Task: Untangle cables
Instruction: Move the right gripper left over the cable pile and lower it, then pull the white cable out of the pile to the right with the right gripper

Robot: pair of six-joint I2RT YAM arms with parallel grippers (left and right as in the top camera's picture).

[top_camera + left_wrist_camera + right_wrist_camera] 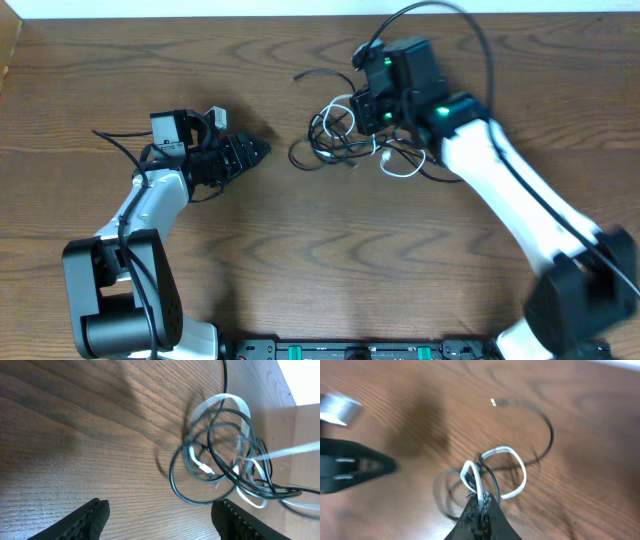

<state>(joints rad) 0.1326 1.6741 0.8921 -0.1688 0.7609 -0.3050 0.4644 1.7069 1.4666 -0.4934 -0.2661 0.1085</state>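
Two grippers face one tangle of thin cords (338,140), which lies on the brown wood-grain table (330,250) toward its far side, right of centre. We see slim black cords (171,476) looped through one another and a shorter white cord (227,398) threaded among them.

From the right wrist view, the right gripper (481,504) has its dark jaws pressed fully together at the edge of the heap. Pinched between them is a loop of the white cord, and a black strand runs into the same pinch, though we cannot tell whether that strand is truly clamped or only passes beside the tips. One black cord curves away from the heap in a wide arc and ends in a small pale plug (493,402) lying flat on the wood.

We find the left gripper (256,150) just left of the tangle, pointing at it but apart from it. Its jaws stand well spread with only bare table between them, holding nothing. In its wrist view the cords sit beyond the fingertips (95,514), untouched.
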